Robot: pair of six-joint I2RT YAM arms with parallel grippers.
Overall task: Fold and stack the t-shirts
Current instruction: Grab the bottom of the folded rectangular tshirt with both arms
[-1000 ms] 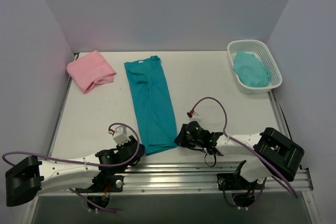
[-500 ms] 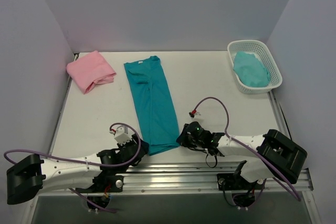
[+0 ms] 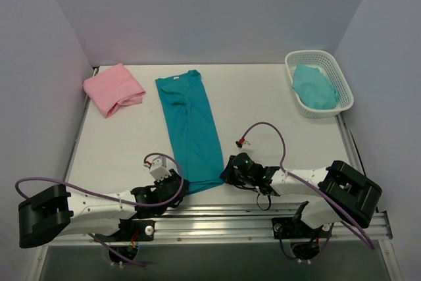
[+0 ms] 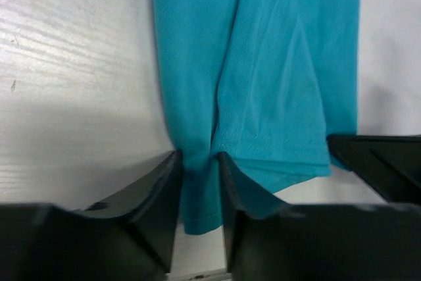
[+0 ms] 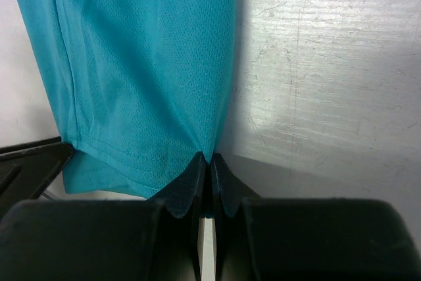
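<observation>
A: Where is the teal shirt (image 3: 189, 129)?

B: Laid out long and narrow down the middle of the desk (image 3: 263, 103), collar far, hem at the near edge. The pink shirt (image 3: 113, 88) lies folded in the far left corner, well apart from it.

A: Do the fingers hold it?

B: From above I cannot tell. The arms meet the hem at its two near corners, but their black bodies hide the tips. The wrist views are plainer. The left fingers (image 4: 158, 189) stand narrow, with the hem's left corner (image 4: 197, 182) bunched between them. The right fingers (image 5: 187, 185) are almost closed, pinching the shirt's right edge (image 5: 209, 153) just above the hem.

A: What does only the top view give?

B: A white basket (image 3: 310, 53) at the far right, with a paler teal cloth (image 3: 314, 87) inside.

A: And only the wrists?

B: The left one shows one layer lapped over another. Each also catches the other arm's dark finger at the frame's edge.
</observation>
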